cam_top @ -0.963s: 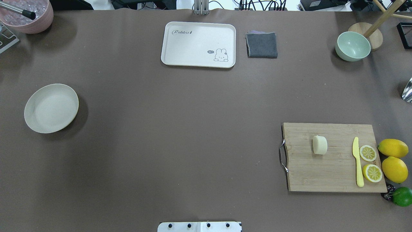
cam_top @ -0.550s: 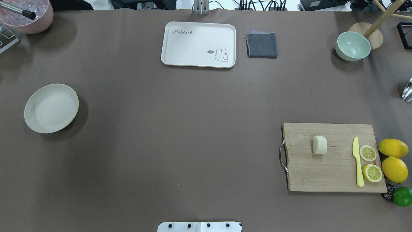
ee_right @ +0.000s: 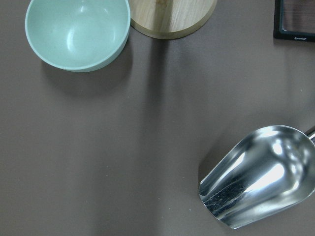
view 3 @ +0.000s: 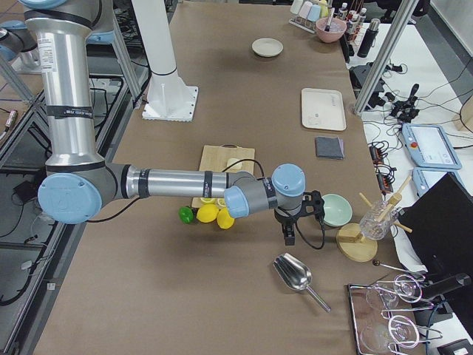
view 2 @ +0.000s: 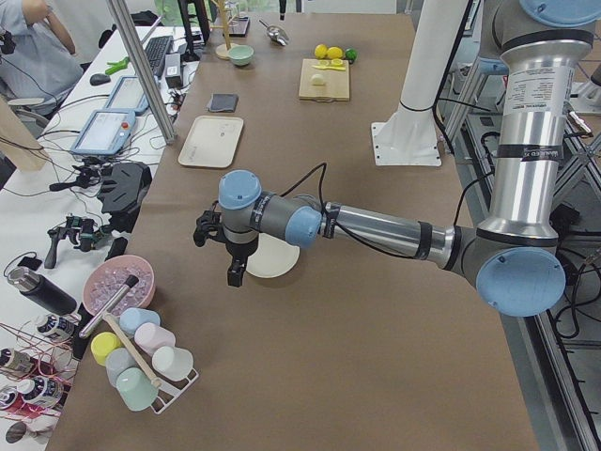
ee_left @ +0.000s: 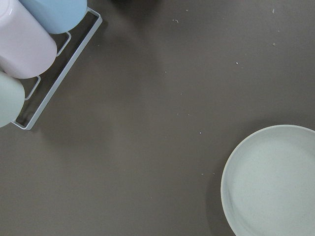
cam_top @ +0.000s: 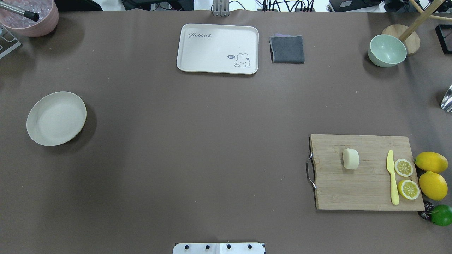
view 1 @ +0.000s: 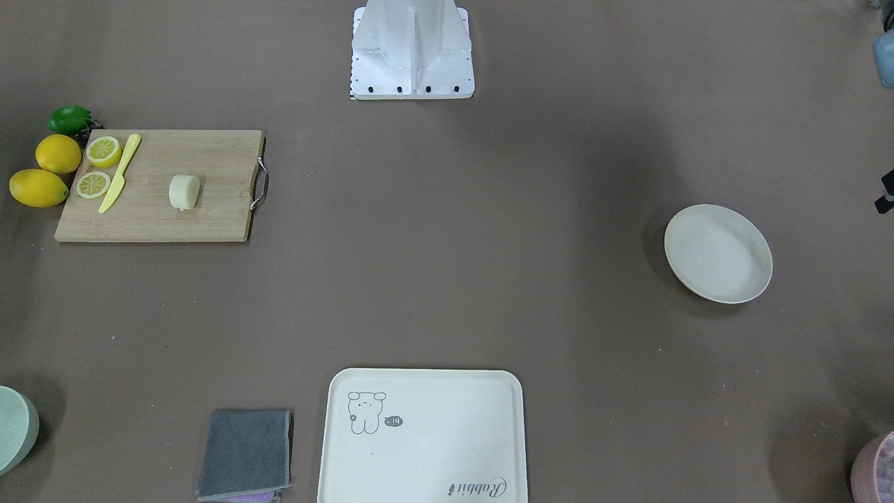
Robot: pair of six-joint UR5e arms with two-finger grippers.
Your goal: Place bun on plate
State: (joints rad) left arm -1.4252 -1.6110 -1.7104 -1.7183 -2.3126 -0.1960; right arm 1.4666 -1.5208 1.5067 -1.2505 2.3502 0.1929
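Whether the left gripper is open or closed cannot be told, since it is seen only from the side. It is held above the table just beside the plate, between it and the cup rack. Open is the right gripper, which is held over bare table between the bowl and the scoop, well apart from the bun. The bun is seen lying near the middle of the board at the robot's right, apart from the knife and the lemon slices. The plate is set empty at the far left, well apart from it. Against the overhead pictures of a second ago nothing is found moved: bun, board and plate are placed as before, and no arm is brought into that view. The task is therefore judged not yet begun. The bun is yet to be reached and grasped, probably by the nearer right arm, and carried across to the plate.
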